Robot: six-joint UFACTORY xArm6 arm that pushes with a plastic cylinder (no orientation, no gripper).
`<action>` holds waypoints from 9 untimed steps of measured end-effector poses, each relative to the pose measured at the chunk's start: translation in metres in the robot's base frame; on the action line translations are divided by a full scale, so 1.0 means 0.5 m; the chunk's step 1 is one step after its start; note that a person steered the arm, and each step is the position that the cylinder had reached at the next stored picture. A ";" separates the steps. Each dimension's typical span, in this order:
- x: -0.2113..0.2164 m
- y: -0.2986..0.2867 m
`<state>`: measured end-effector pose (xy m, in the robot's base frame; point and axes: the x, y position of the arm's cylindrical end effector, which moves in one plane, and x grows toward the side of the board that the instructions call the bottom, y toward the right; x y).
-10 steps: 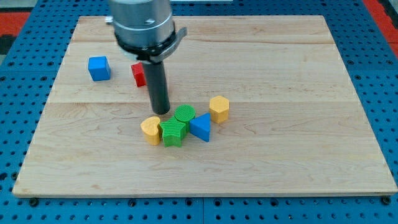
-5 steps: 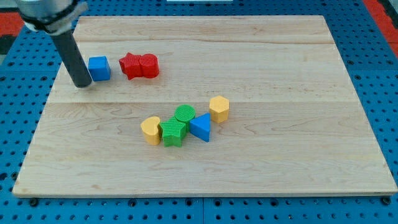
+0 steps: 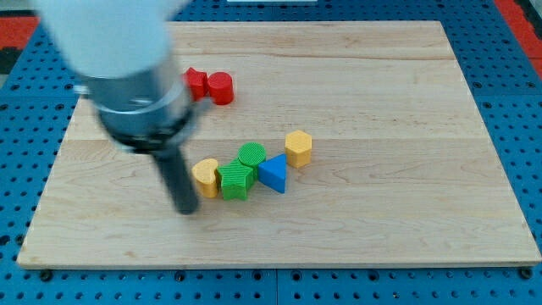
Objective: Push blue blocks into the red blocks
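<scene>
My tip rests on the wooden surface toward the view's lower left, with the rod rising up and to the left into the blurred arm housing. There is no claw on this arm, only the rod, so nothing here can be spread, pressed together or pinching.

Counted from what shows: two red blocks, two yellow, two green, and one blue.

Just to the view's right of my tip, and a little above it, is the yellow heart-like block, very near the rod but whether they touch cannot be told. Further right in the same cluster sits the green ridged block, touching the yellow one, with a green round block just above and behind it. The blue triangle block lies to the right again, against the green pair. A yellow hexagon block stands just beyond the triangle, up and to the right.

The two red blocks lie well above my tip, toward the view's top: a red angular block and a red cylinder block, touching side by side (the housing covers the board to their left). The blue triangle is well apart from the red pair.
</scene>
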<state>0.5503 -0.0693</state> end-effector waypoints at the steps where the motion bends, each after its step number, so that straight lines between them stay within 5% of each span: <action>1: 0.000 0.158; 7: -0.130 0.061; 9: -0.264 -0.037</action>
